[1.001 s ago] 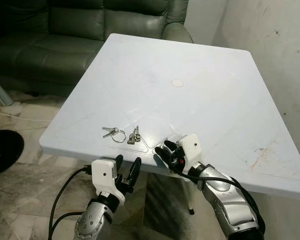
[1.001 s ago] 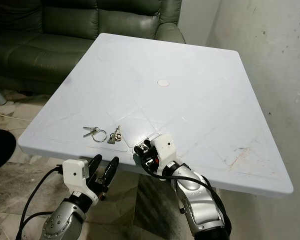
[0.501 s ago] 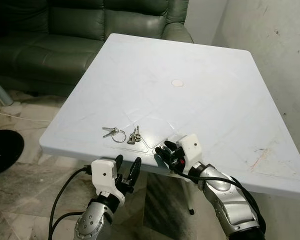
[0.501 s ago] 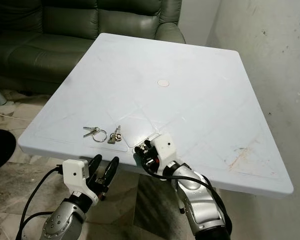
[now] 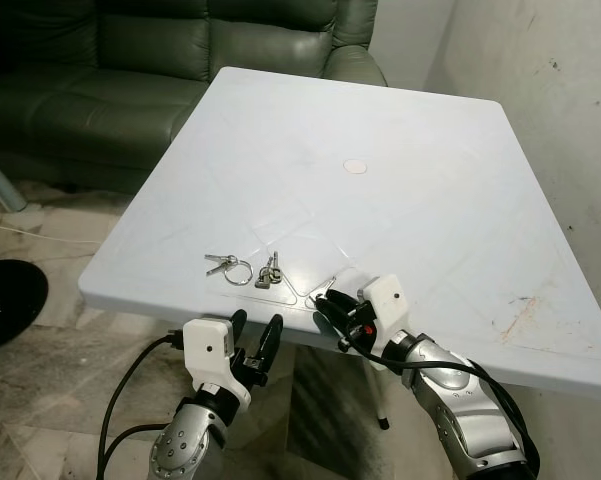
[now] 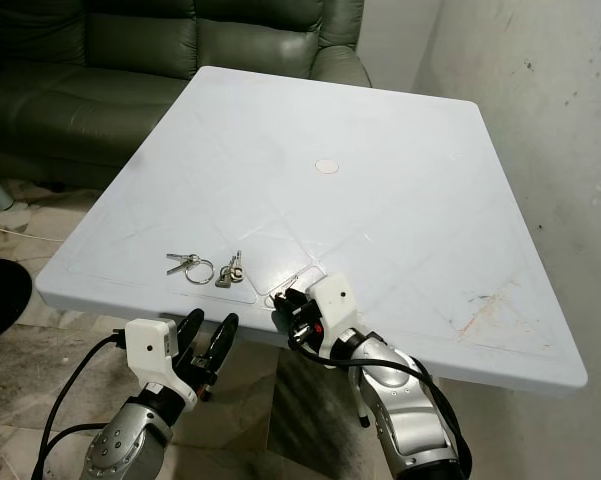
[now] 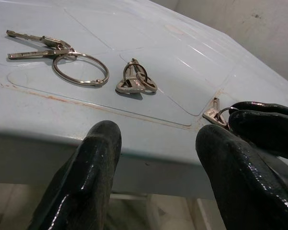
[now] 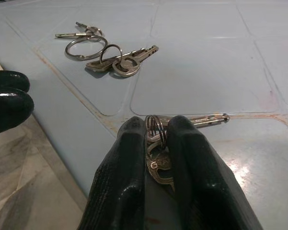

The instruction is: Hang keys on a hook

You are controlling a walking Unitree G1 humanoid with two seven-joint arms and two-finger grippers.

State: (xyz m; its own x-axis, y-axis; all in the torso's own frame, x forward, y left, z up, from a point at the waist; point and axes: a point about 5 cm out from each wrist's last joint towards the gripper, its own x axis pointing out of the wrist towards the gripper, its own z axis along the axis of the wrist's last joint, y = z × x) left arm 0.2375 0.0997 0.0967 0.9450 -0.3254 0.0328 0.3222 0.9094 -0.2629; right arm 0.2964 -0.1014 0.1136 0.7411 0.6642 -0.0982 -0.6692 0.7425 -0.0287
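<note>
So the right gripper (image 8: 155, 143) is pinched down on a bunch of keys (image 8: 155, 160) right at the near edge of the white table (image 5: 400, 130), ring squeezed between the two black fingers, and one key (image 8: 208, 119) sticks out flat on the tabletop with its long axis running away from the fingertips toward about 2 o'clock in the head view. Two more sets lie loose on the table: a small key pair (image 5: 269, 272) at roughly 10 o'clock from that gripper, nearly end-on to the edge, and a big ring with keys (image 5: 230, 266) further out at 9 o'clock, its keys pointing off to the robot's left. The left gripper (image 5: 254, 336) hangs just below the table edge, fingers spread apart, holding nothing, keys well above it at 12 o'clock
</note>
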